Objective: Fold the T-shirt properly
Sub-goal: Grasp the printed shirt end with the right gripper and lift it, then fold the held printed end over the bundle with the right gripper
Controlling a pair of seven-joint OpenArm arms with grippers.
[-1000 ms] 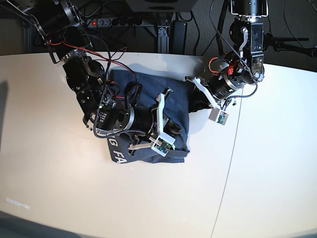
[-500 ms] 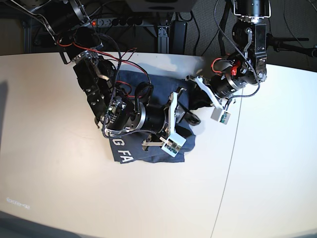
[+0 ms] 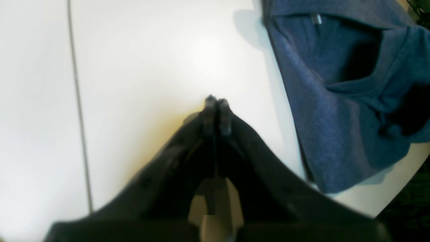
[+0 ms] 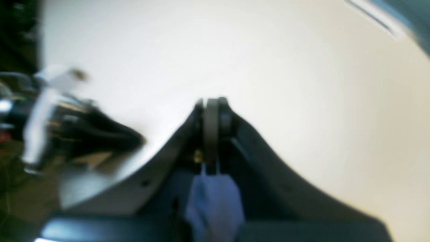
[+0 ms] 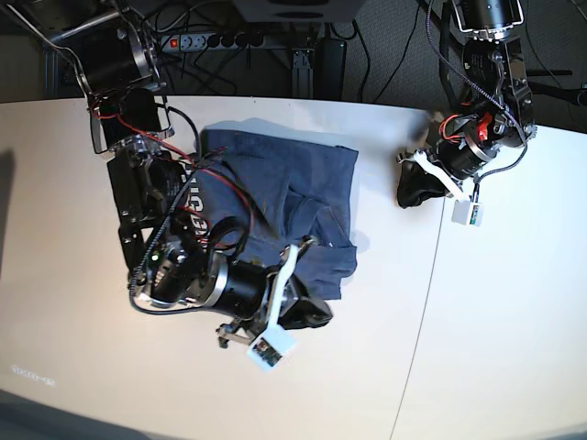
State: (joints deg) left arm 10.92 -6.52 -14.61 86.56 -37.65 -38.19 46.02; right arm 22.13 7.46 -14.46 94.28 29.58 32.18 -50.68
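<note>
While both arms reach over table [image 5: 514, 312], left tool [image 3: 216, 101] pressed together, right tool [image 4: 211, 104] pinching T-shirt [image 5: 303, 197] fabric.

No legible text on T-shirt [image 5: 303, 197] or rig

White lettering on the shirt, approx. at its left edge by the right arm, is mostly covered by cables & too small to read in base view. Tiny pale marking on the table [image 5: 73, 367], near its bottom-left corner, shows as a smudge, illegible. Right wrist view is blurred; no labels, brands or nos. readable on gripper bodies, camera modules or the power strip [image 5: 220, 40] behind the far edge.
</note>
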